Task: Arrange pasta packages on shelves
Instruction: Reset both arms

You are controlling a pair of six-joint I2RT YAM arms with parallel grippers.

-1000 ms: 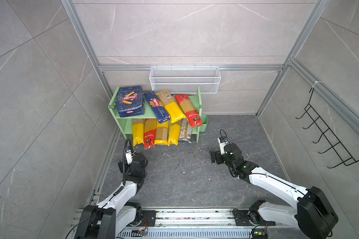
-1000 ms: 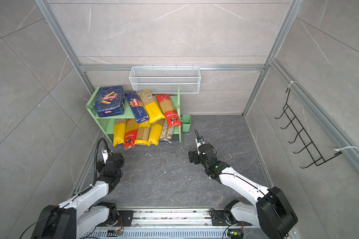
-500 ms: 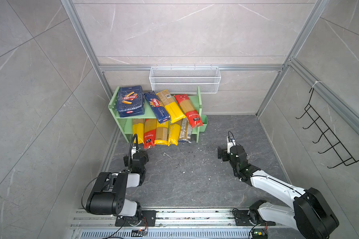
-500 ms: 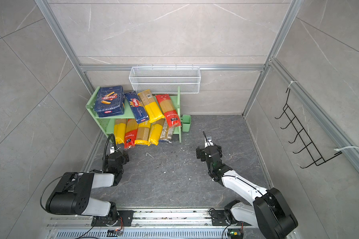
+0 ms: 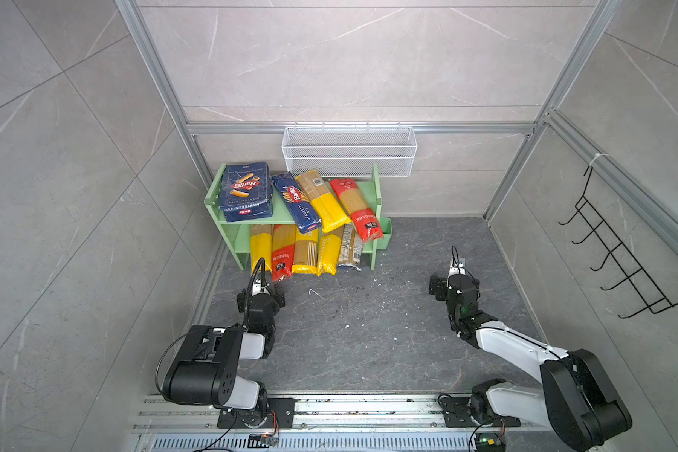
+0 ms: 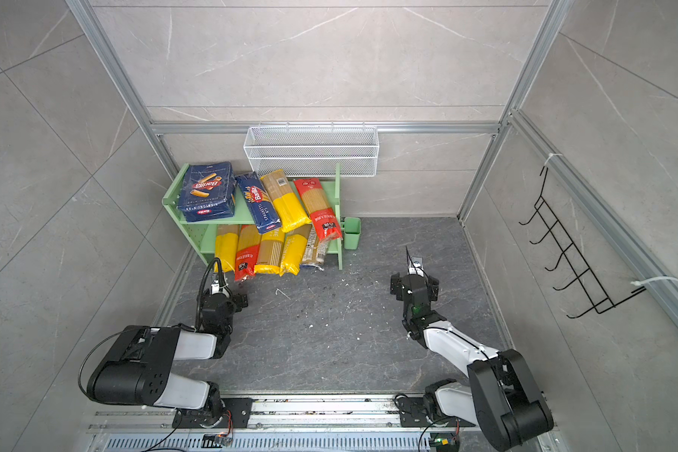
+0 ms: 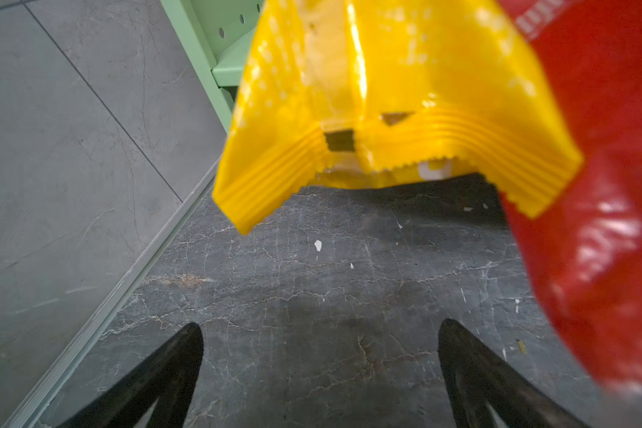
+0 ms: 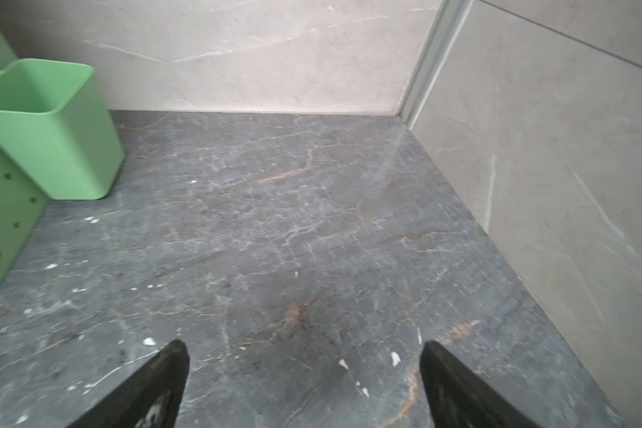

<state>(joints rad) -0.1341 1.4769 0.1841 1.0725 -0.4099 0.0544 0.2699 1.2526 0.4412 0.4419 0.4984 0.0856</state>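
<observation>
Both grippers are wide open and hold nothing. Left gripper sits low over the floor, just short of the yellow-ended spaghetti bag and red-ended bag, which overhang the lower tier of the green shelf unit. Right gripper is over bare floor near the side cup. Top tier: stacked Barilla boxes, blue Barilla spaghetti pack and two more spaghetti bags.

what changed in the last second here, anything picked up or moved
The right gripper slid toward the robot's right, away from the shelf, and is open and empty. The left arm folded its elbow up and back, while the left gripper barely moved from in front of the lower tier, open and empty. Nothing was grabbed or let go. The pasta packs and the shelf stayed put.
</observation>
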